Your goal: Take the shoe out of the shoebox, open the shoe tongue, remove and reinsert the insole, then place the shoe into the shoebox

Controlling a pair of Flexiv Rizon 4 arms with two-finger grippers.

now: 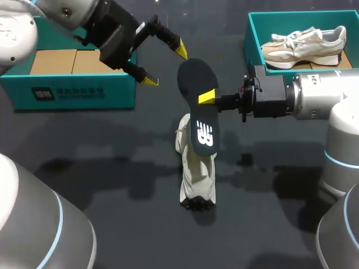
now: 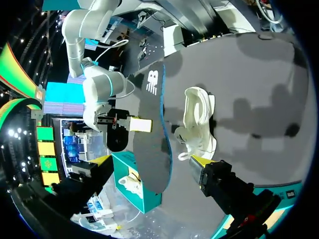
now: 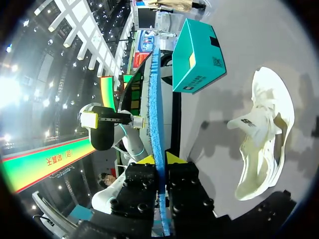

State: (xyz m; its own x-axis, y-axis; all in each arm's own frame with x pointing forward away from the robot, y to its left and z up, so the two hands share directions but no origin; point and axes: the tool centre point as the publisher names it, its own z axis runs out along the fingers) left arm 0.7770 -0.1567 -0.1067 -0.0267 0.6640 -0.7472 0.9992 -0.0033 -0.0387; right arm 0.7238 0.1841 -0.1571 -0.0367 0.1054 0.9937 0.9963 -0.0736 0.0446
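Your right jaws clamped insole [image 1: 197, 106] above shoe [image 1: 196, 174] on counter [image 1: 101, 168]; right wrist view showed both tips pinching, head view just one. Your left jaws hung spread, empty, near insole.

White logo [image 1: 205, 134] on insole [image 1: 196, 78]; shoebox [image 1: 115, 92] label [image 1: 67, 93] illegible.

Table [image 1: 112, 185]: dark matte surface with soft shadows lying across it. At the far right corner an open teal box [image 1: 252, 42] stands on the table. Inside it is one beige-and-white sneaker [image 1: 305, 47] with white laces, lying on its side, toe toward the box's left wall, spanning most of the visible interior.
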